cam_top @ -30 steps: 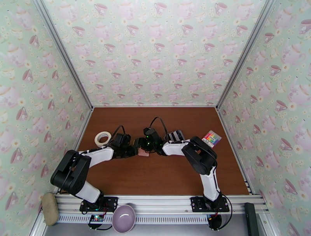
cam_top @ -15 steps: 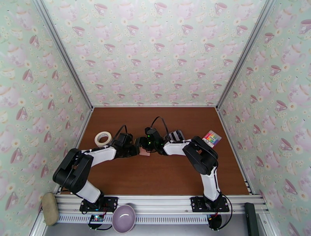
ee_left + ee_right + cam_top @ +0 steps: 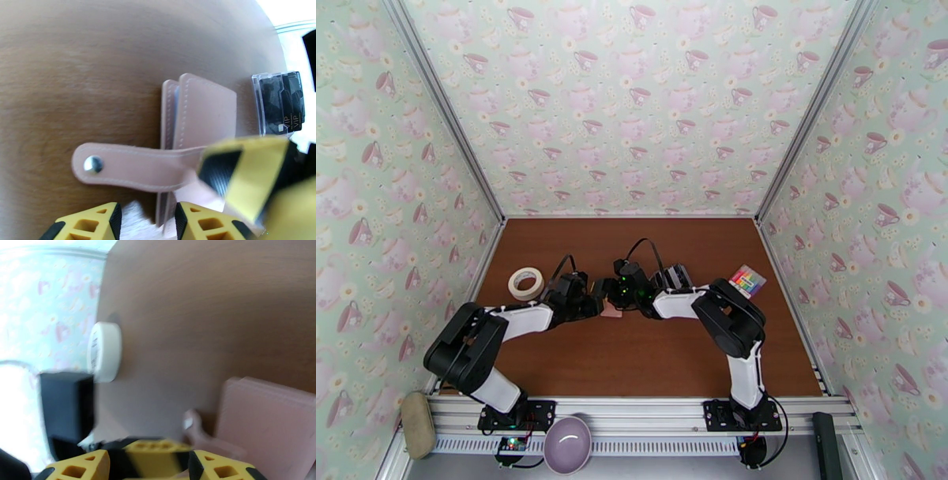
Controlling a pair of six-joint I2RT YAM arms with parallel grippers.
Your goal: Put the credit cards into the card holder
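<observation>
The pale pink card holder lies mid-table between both grippers. In the left wrist view the card holder is slightly parted, its snap tab stretched out to the left. My left gripper has its jaws open at the holder's near edge; from above the left gripper meets it from the left. My right gripper stands open on the holder's right, one of its fingers lying over the tab's root. The right gripper faces the holder. The credit cards sit in a clear plastic case just beyond, partly under the right arm.
A white tape roll lies left of the left wrist, also seen as the tape roll. A rainbow-striped rectangle sits near the right wall. A purple bowl rests on the front rail. Patterned walls close in three sides.
The left gripper has slid a little to the right against the holder and narrowed slightly. The right wrist has shifted slightly right. The holder has barely moved.
</observation>
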